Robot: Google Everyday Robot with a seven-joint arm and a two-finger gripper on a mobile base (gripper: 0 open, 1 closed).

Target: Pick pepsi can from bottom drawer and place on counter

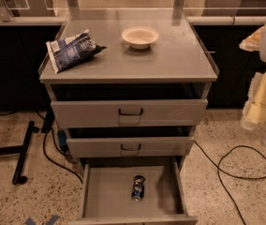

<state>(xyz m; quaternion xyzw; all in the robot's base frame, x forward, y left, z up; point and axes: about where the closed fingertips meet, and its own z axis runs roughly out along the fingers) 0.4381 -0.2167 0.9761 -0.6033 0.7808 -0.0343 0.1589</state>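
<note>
The pepsi can [138,188], small, dark blue with silvery ends, lies on its side on the grey floor of the open bottom drawer [106,196], near the middle. The counter [170,57] is the flat grey top of the cabinet above. My gripper [259,102] hangs at the right edge of the view, beside the cabinet and higher than the counter top, well above and to the right of the can. It holds nothing that I can see.
A blue-and-white chip bag [71,49] lies on the counter's left side and a white bowl [140,36] stands near its back middle. The two upper drawers [130,112] stand slightly ajar. Black cables [238,165] lie on the floor to the right, and a black stand [23,151] to the left.
</note>
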